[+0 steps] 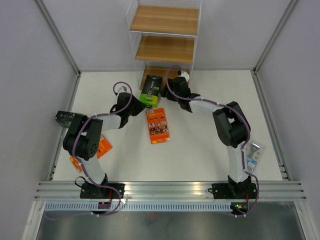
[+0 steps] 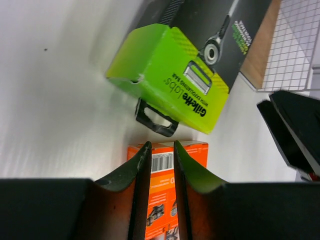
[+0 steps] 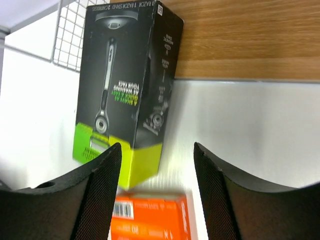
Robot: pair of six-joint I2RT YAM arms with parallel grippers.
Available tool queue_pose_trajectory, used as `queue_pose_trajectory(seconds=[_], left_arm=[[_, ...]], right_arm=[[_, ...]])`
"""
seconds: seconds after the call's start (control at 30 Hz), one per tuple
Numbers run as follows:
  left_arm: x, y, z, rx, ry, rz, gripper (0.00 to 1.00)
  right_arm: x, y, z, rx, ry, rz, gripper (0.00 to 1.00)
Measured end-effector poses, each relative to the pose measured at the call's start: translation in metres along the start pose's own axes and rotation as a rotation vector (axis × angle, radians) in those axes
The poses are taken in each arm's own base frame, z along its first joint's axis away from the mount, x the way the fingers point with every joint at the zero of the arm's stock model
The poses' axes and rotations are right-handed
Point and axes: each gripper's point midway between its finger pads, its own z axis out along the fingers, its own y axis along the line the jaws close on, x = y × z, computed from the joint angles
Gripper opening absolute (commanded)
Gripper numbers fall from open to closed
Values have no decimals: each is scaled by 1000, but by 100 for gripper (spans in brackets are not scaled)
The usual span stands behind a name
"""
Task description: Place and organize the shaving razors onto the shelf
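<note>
The shelf stands at the back centre, and its lowest board shows in the right wrist view. One green-and-black razor pack lies with its far end at the lowest board. An orange pack lies flat just in front of it. My left gripper hovers over the orange pack's far end, jaws a narrow gap apart with nothing between them. My right gripper is partly open and empty beside the green pack.
A second orange pack lies under the left arm at the left. A light blue pack lies by the right arm at the right edge. White walls and a metal rail bound the table. The shelf has a wire mesh side.
</note>
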Motion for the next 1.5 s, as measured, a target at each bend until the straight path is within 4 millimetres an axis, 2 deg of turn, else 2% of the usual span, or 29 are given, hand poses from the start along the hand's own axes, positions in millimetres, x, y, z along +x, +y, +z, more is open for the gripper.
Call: queue_pose_trajectory(seconds=[0.13, 0.3, 0.43, 0.6, 0.73, 0.9, 1.33, 1.5], left_arm=[[3, -6, 7, 19, -1, -2, 29], [13, -4, 22, 9, 15, -9, 28], [16, -8, 28, 13, 15, -8, 27], [9, -30, 43, 40, -1, 0, 26], [-1, -55, 57, 66, -24, 7, 25], [-19, -71, 71, 43, -69, 8, 25], [-53, -66, 105, -85, -156, 54, 24], [-62, -61, 110, -111, -163, 58, 25]], right_arm=[[-6, 0, -28, -9, -8, -27, 67], [-8, -1, -49, -17, -10, -49, 67], [13, -17, -74, -26, 18, -45, 68], [43, -52, -99, 39, 63, -54, 73], [29, -61, -102, 57, 35, -43, 74], [5, -67, -107, 66, -19, -36, 75], [1, -73, -106, 77, -25, -42, 76], [1, -73, -106, 78, -23, -46, 76]])
